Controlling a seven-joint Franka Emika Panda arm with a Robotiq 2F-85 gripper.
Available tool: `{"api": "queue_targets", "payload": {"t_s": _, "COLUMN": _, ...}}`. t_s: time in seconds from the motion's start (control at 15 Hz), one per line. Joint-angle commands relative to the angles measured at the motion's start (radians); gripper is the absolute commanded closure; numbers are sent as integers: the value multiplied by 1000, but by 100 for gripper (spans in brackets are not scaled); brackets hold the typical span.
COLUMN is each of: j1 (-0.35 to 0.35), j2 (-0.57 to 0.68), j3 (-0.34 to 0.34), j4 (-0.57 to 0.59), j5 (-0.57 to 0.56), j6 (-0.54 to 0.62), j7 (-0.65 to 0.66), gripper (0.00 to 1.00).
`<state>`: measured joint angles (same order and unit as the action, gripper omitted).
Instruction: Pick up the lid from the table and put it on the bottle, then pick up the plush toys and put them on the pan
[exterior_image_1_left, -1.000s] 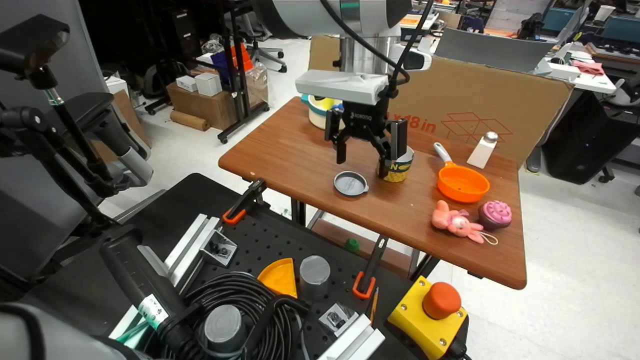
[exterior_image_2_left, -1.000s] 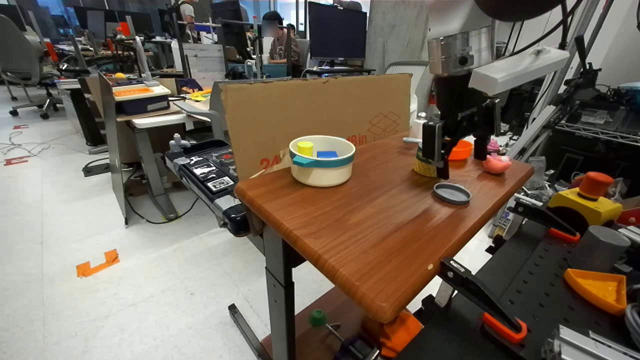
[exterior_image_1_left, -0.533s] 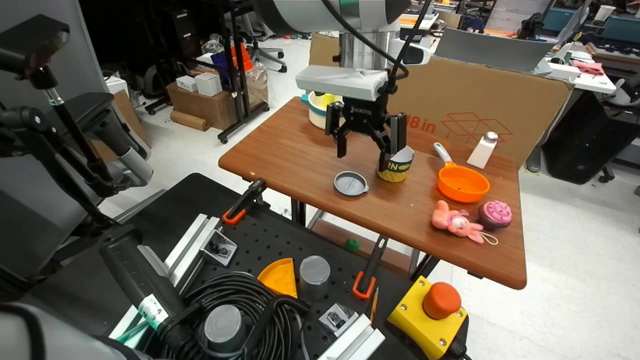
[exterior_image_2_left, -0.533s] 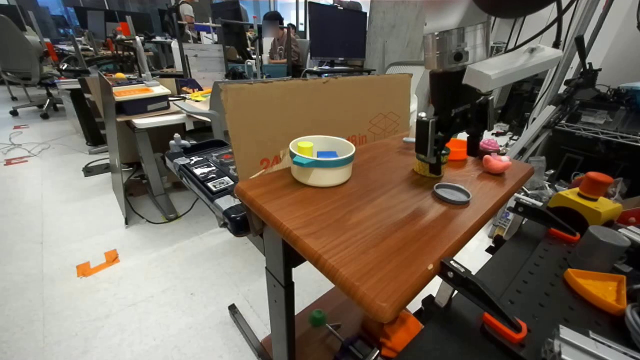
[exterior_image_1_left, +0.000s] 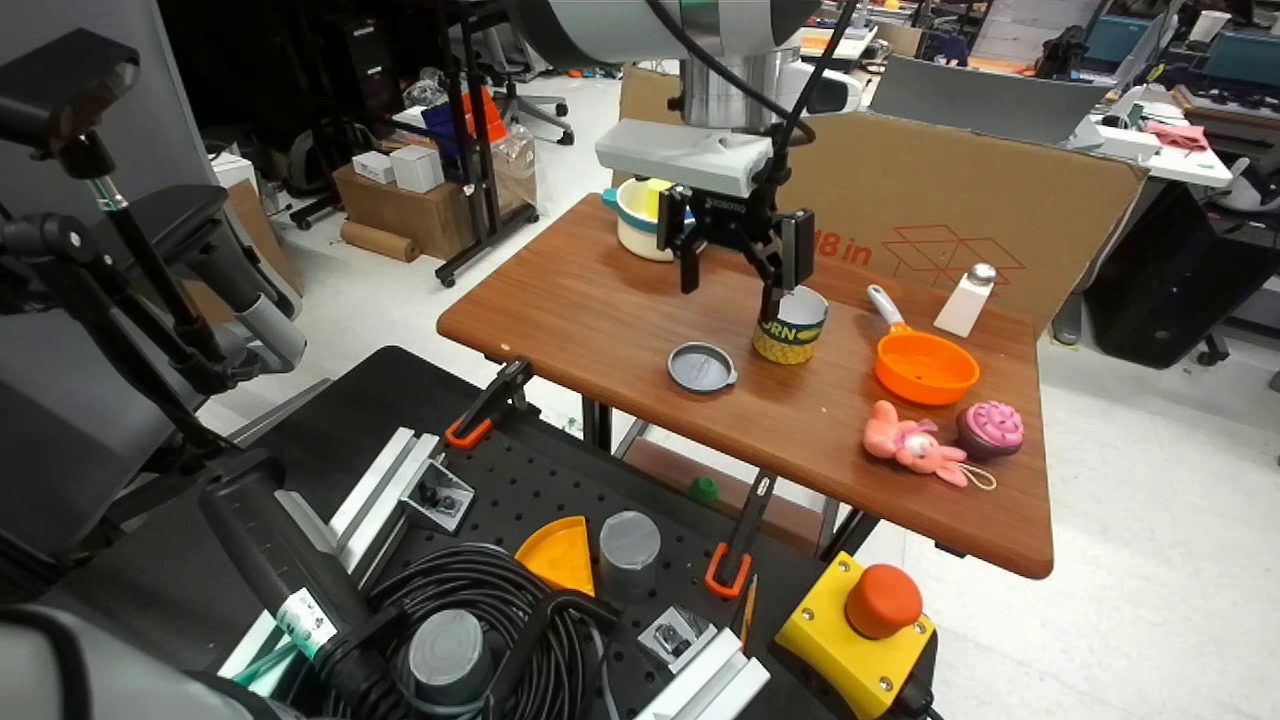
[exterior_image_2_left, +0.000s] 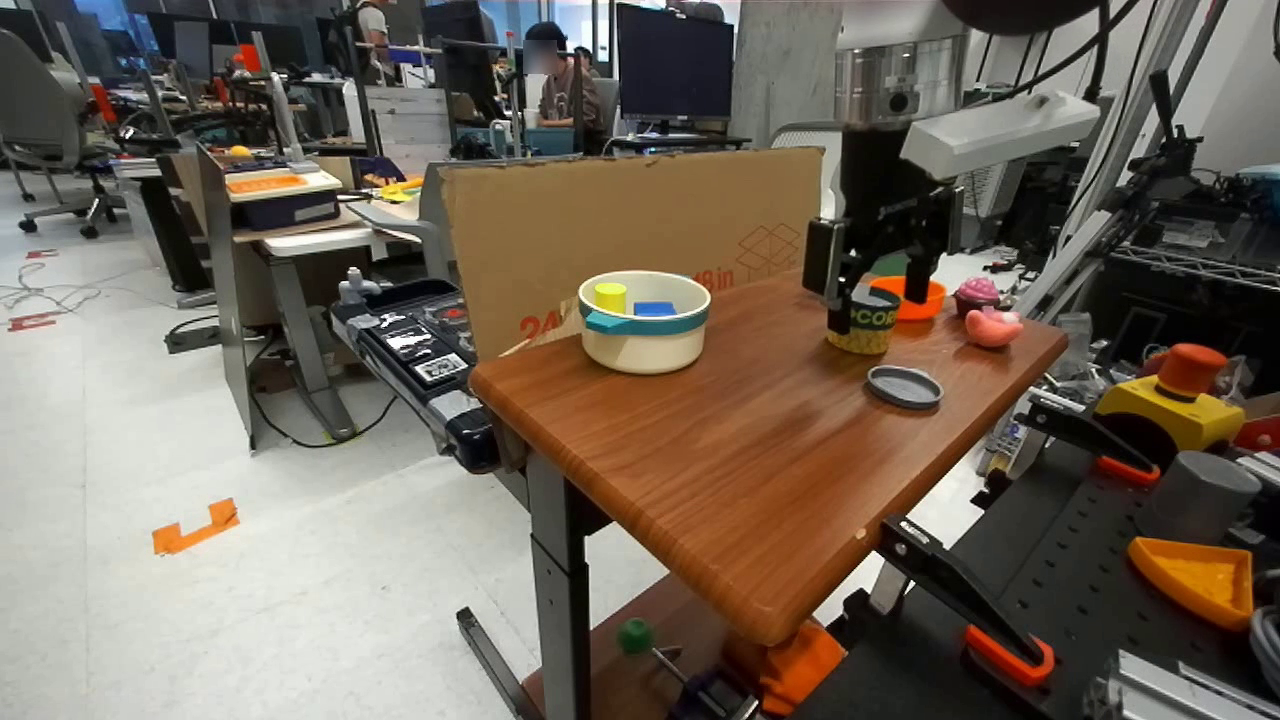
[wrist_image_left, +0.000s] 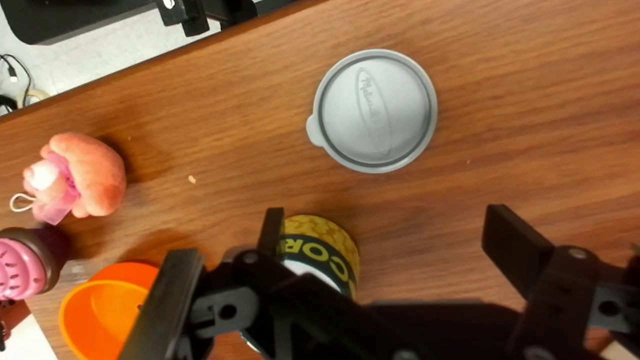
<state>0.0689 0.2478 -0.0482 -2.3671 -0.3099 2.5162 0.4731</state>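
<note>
Gripper (exterior_image_1_left: 730, 303) has drawn back from the clamped edge of the surface (exterior_image_1_left: 560, 300), jaws spread, holding nothing. The lid (wrist_image_left: 378, 111) lies flat, nearer that edge than the bottle (exterior_image_1_left: 796, 333). Being thin, it could slip from a shallow pinch; one finger (wrist_image_left: 271, 232) overlaps the bottle in the wrist view, so a straight descent might knock that over.

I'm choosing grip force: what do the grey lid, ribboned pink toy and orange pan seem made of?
Grey lid: matt plastic or silicone, perhaps; moulded oval and tab. Ribboned pink toy: probably plush fabric; soft matt surface, sheer ribbon. Orange pan: likely smooth plastic; even colour, thin rim.
</note>
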Motion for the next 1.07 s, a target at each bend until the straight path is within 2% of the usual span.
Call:
{"api": "queue_targets", "payload": {"t_s": 0.0, "j1": 18, "j2": -13, "j3": -16, "j4": -4, "j5": -12, "j6": -16, "j7": -20, "gripper": 0}}
{"api": "queue_targets", "payload": {"t_s": 0.53, "j1": 3, "j2": -96, "j3": 75, "j4": -56, "j5": 190, "j6": -62, "j7": -238, "gripper": 0}}
{"api": "queue_targets", "payload": {"t_s": 1.0, "j1": -3, "j2": -140, "j3": 65, "j4": -61, "j5": 145, "j6": -148, "j7": -239, "gripper": 0}}
